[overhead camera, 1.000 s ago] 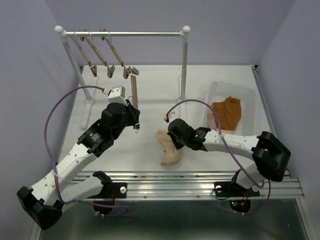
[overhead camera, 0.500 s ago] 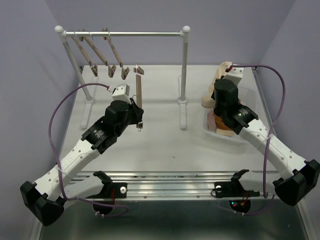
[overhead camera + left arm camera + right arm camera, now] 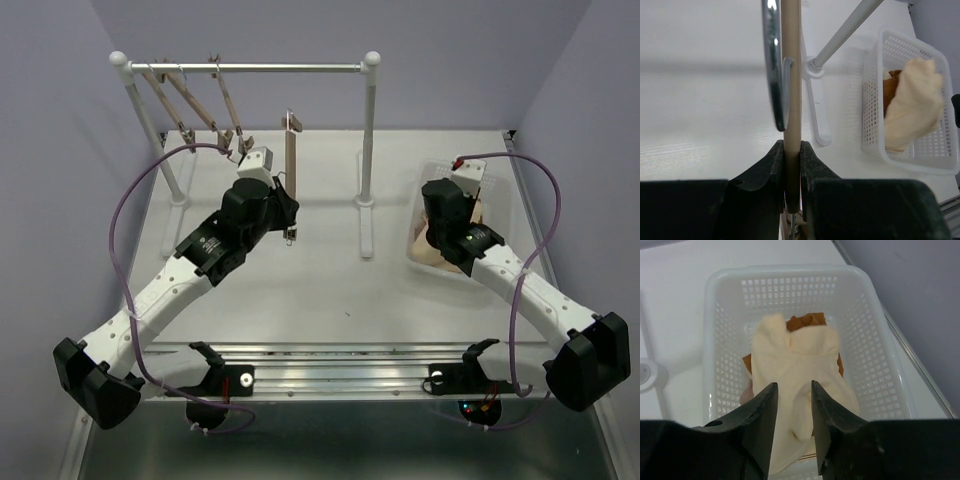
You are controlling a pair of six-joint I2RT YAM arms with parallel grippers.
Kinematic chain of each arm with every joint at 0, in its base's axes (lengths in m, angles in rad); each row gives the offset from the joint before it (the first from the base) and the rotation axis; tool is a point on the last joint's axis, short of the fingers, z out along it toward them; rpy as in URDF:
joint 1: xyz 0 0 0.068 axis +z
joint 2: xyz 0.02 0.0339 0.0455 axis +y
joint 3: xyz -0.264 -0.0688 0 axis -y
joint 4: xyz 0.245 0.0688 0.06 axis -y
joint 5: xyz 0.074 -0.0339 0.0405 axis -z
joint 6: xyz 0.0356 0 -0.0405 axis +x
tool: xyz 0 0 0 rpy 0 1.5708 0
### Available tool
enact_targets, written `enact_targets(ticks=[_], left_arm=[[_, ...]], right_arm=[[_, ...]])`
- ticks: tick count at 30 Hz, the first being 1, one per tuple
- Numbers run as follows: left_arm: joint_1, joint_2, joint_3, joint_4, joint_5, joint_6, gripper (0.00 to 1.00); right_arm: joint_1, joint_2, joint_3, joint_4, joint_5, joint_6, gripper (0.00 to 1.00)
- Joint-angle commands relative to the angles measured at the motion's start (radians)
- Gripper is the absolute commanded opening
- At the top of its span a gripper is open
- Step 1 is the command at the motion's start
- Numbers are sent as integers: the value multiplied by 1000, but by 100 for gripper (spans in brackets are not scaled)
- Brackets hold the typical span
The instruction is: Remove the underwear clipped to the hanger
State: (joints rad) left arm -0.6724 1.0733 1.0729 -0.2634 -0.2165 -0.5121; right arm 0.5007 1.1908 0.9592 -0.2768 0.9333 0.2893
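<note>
Slippage is your first worry: the left gripper (image 3: 791,150) has its fingers pressed together on the thin wooden hanger (image 3: 791,75), pinching only a narrow stretch of the bar near one end. The hanger lies roughly level with its metal hook (image 3: 771,60) above the pinch, so a quick wrist turn could let it pivot or drop. If you mean to put it back on the rail (image 3: 290,68), watch the other hangers (image 3: 185,105) crowded at the left end and the rack post (image 3: 368,150) on the right; a swing either way could knock them.

On the right, snagging is the risk. The right gripper (image 3: 792,386) hangs just over the white basket (image 3: 710,340) with its fingers parted, and the beige briefs (image 3: 795,370) lie heaped right under them. Lift straight up, or a fingertip may drag the cloth back over the rim.

All the underwear you can see is in that basket: beige on top, the rust-brown briefs (image 3: 805,321) showing beneath, and what may be a sliver of pink at the left edge. Nothing is clipped to the held hanger.

Your left arm reaches forward and up towards the rack; your right arm stretches out to the basket, wrist tipped down.
</note>
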Motion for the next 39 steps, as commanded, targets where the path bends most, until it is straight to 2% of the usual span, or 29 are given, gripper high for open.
enact_targets(ticks=[1,3,4,5,14,28,30,39], left_arm=[[0,28,102,49,11,37,0],[0,39,130,46,11,43,0],[0,43,139,38,9,46,0],[0,56,150,33,-3,49,0],[2,209,404,-85,-129,47,0],[57,608,964,-362,-288,70,0],[65,646,1019,-376,-297,86,0],[143,679,1098,-381,-265,181,0]], right_arm=[[-24,-17,-4,21,123,57,45],[-24,-25,-7,18,130,57,63],[-24,-28,-5,18,122,53,90],[-24,-31,-2,16,121,57,100],[-24,-131,19,31,-71,67,100],[-24,-163,18,39,-120,53,100],[-24,-163,16,39,-122,51,100],[-24,-142,19,48,-117,50,100]])
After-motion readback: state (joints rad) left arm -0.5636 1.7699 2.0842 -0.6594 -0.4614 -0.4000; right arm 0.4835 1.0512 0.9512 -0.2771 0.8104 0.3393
